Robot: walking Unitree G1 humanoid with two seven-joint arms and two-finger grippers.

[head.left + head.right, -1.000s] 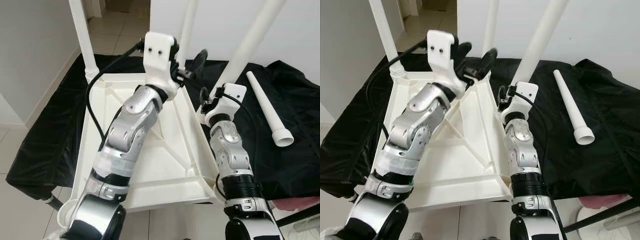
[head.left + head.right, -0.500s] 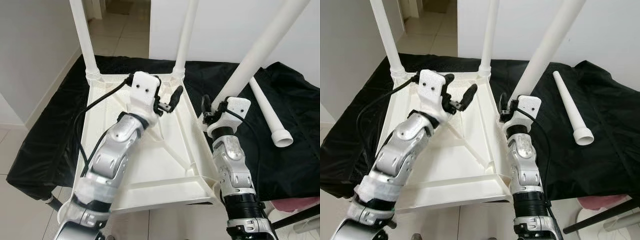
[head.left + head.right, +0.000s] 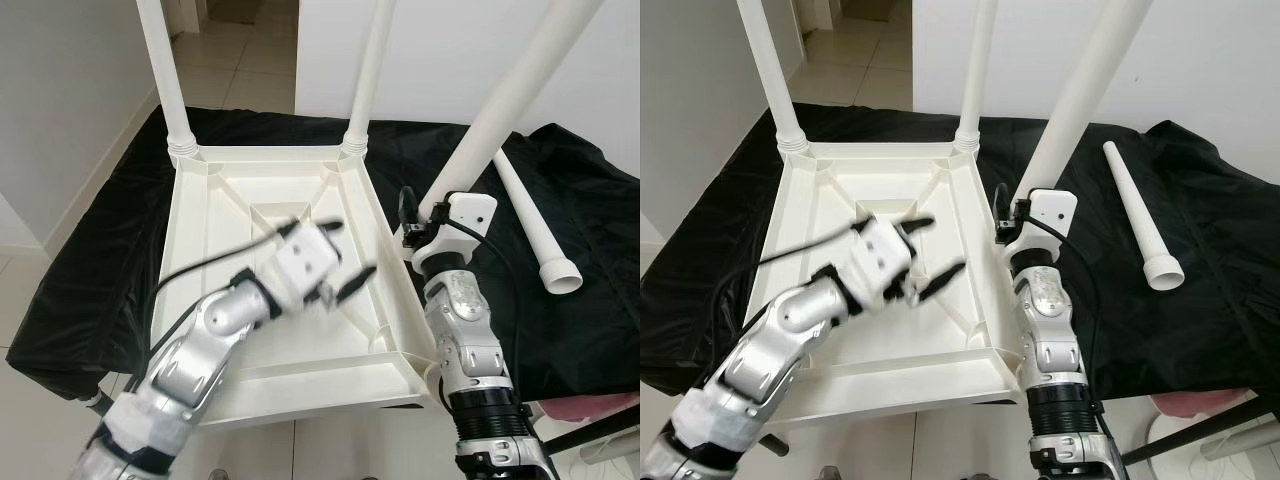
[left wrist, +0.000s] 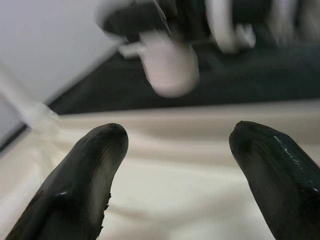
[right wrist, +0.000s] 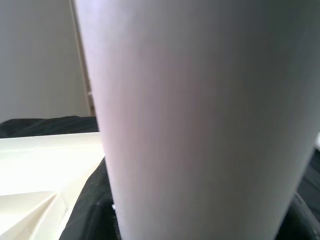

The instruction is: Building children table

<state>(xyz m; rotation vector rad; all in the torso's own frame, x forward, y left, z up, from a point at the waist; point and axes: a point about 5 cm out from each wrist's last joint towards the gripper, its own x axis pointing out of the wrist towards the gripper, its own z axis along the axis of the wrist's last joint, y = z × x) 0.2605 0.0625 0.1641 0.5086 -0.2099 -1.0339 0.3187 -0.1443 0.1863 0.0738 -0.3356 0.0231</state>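
Left gripper (image 3: 925,252) hovers spread over the upturned white table (image 3: 830,190).

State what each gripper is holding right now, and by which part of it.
The right gripper grips the leaning white leg near its lower end, beside the upturned tabletop. The left gripper is open above the tabletop, holding nothing.

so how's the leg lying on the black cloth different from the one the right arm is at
The loose leg lies flat on the black cloth, off to the robot's right of the tabletop; the held leg rises tilted from beside the upturned tabletop. The loose leg's flared end points toward the robot, with nothing touching it; the held leg's lower end meets the right tool. Both are white, tapered tubes.
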